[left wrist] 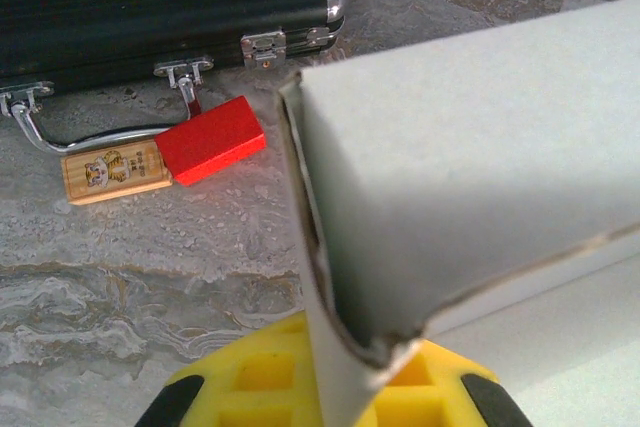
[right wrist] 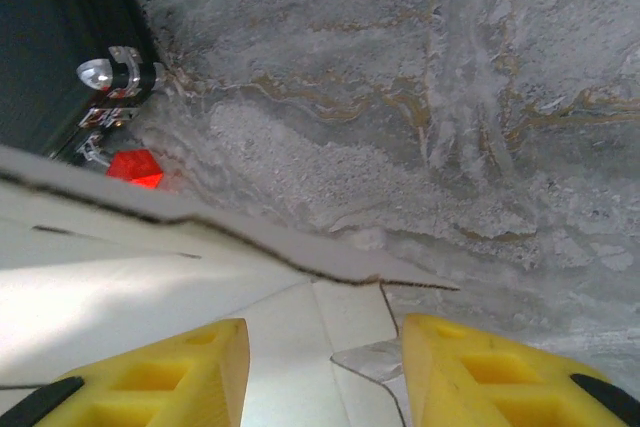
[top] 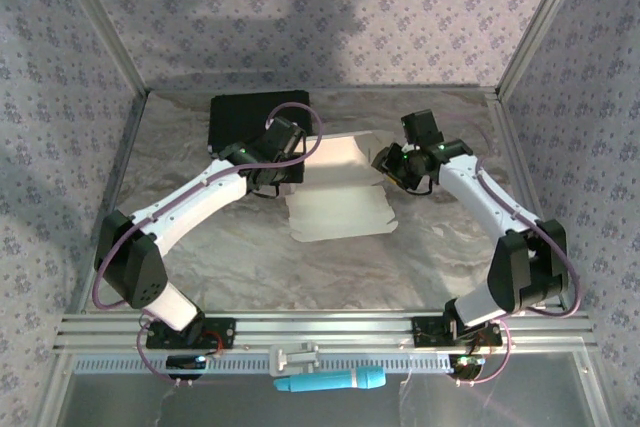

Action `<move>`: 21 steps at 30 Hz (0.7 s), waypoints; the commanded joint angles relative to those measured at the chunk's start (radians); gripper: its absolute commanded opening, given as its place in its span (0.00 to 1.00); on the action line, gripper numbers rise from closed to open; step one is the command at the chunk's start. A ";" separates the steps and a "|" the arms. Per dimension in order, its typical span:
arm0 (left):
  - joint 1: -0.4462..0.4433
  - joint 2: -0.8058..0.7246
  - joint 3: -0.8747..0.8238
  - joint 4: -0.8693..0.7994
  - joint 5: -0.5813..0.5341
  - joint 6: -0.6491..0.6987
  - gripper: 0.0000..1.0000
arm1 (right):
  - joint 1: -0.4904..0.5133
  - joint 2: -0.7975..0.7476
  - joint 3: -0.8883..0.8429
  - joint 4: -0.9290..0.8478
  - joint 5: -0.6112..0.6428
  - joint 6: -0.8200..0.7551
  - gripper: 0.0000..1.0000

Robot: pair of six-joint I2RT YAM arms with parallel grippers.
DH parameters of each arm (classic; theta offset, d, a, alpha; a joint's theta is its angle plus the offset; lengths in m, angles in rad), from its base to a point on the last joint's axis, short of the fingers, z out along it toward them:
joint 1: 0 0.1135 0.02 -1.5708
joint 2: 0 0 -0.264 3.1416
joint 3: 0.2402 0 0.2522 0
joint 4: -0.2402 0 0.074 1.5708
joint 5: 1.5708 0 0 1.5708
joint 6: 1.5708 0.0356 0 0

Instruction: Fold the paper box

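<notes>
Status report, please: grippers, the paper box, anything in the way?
Left gripper shut on the paper box wall. Right gripper jaws open over the box. Black case beside it, not blocking.

Your white cardboard paper box (top: pixel 335 192) lies midway on the grey marbled counter (top: pixel 420 257). Behind it, to your left, lies the black rectangular case (top: pixel 240 117); a red block (left wrist: pixel 212 140) and a wooden tag (left wrist: pixel 115 172) sit side by side before the case.
</notes>
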 commanded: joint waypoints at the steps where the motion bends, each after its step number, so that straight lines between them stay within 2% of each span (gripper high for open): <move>1: -0.004 0.010 0.052 0.011 0.006 0.017 0.00 | 0.006 0.003 0.002 -0.014 0.040 -0.018 0.46; 6: -0.004 0.021 0.064 0.011 0.011 0.019 0.00 | 0.019 0.005 -0.034 -0.005 0.049 -0.009 0.47; 11: -0.004 0.025 0.069 0.012 0.018 0.020 0.00 | 0.021 0.015 -0.034 0.015 0.059 -0.003 0.42; 14: -0.004 0.027 0.069 0.011 0.021 0.021 0.00 | 0.023 0.017 -0.017 0.015 0.059 -0.015 0.35; 21: -0.004 0.028 0.068 0.014 0.027 0.020 0.00 | 0.049 0.029 0.045 0.015 0.072 -0.057 0.30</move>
